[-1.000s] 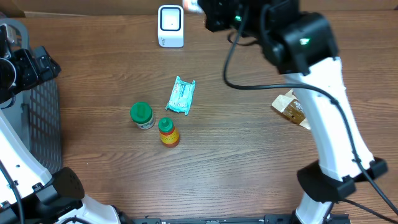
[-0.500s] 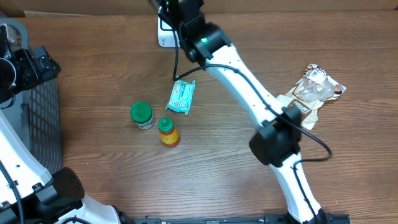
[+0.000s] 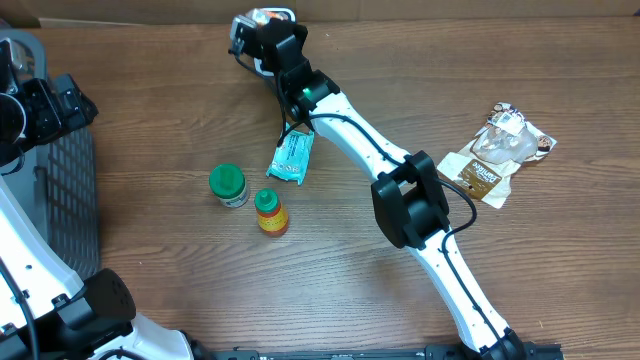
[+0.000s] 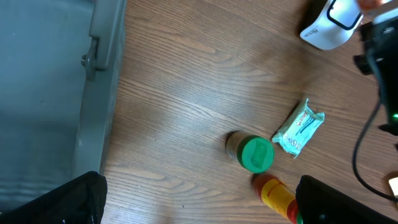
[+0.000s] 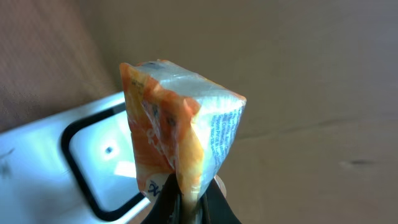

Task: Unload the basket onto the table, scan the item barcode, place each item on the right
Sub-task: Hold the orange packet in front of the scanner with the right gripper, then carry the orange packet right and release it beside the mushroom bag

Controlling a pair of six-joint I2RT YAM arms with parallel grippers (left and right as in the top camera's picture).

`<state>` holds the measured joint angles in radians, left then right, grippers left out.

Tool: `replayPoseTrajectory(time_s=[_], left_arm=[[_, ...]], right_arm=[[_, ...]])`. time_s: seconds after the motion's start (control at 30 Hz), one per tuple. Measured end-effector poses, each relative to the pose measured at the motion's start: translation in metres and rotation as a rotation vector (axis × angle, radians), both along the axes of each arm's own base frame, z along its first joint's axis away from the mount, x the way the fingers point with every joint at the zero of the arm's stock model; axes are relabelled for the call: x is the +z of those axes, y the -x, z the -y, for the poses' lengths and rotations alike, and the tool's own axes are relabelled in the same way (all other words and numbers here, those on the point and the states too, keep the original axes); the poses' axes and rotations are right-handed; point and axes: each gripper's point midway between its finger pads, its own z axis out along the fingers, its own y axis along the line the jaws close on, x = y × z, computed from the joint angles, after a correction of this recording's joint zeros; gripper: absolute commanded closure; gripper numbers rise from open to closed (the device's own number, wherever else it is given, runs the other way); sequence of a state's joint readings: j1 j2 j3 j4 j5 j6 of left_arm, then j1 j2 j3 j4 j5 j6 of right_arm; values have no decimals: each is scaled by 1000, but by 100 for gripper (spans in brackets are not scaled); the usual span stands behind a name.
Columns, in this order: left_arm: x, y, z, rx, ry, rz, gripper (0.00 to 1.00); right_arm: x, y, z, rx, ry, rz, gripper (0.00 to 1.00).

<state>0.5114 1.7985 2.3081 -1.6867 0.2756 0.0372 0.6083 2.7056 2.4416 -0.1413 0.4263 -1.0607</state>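
Right wrist view: the right tool point(image 5: 189, 202), pressed together, pinches the bottom edge of an orange-and-white packet point(image 5: 180, 118) and holds it upright just above the white scanner point(image 5: 93, 155), whose dark-framed window lies to the packet's left.

Overhead view: the right arm stretches across the wooden table point(image 3: 180, 290) to the far edge, with its tool and the packet right over the scanner, which it largely hides. Nearer the viewer than the scanner lies a teal packet point(image 3: 291, 158), beneath the arm's cable. Farther out from the scanner, and to its left, stand a green-capped jar point(image 3: 228, 184) and, just beside the jar, an orange bottle point(image 3: 270, 212). A brown snack bag point(image 3: 500, 150) lies well off to the scanner's right.

Left wrist view: the left tool point(image 4: 199, 205) is spread wide and holds nothing, its dark fingers point(image 4: 53, 199) at the bottom corners. It hangs far from the scanner, above the table beside a grey bin point(image 4: 50, 93).
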Motion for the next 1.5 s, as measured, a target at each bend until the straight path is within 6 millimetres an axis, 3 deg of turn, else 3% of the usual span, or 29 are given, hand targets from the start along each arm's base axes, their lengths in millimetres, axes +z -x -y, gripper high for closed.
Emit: replayPoseTrajectory(time_s=[0.2,0.4,0.73,0.83,0.97,1.03,1.07,1.17,1.23,1.3,1.33,1.37,1.5], left_arm=[[0,0,0,0,0,0,0],[0,0,0,0,0,0,0],[0,0,0,0,0,0,1],[0,0,0,0,0,0,0],[0,0,0,0,0,0,1],[0,0,0,0,0,0,0],[0,0,0,0,0,0,0],[0,0,0,0,0,0,0],[0,0,0,0,0,0,1],[0,0,0,0,1,0,0],[0,0,0,0,0,-1,0],[0,0,0,0,0,-1,0],[0,0,0,0,1,0,0]], right_arm=[[7,-5,1,8,6,45,96],[2,-4,3,10,25,26,96],[10,5,0,-16,-163,-71,96],[38,17,4,-22,-246,-132,96],[103,48,15,-13,-417,-233,96],[140,68,24,-19,-527,-289,96],[167,82,34,-32,-612,-316,96],[209,119,68,-125,-788,-425,96],[225,145,97,-210,-878,-504,96],[235,168,127,-296,-947,-575,96],[235,172,130,-306,-955,-587,96],[235,186,152,-375,-990,-640,96],[211,208,197,-585,-1026,-769,96]])
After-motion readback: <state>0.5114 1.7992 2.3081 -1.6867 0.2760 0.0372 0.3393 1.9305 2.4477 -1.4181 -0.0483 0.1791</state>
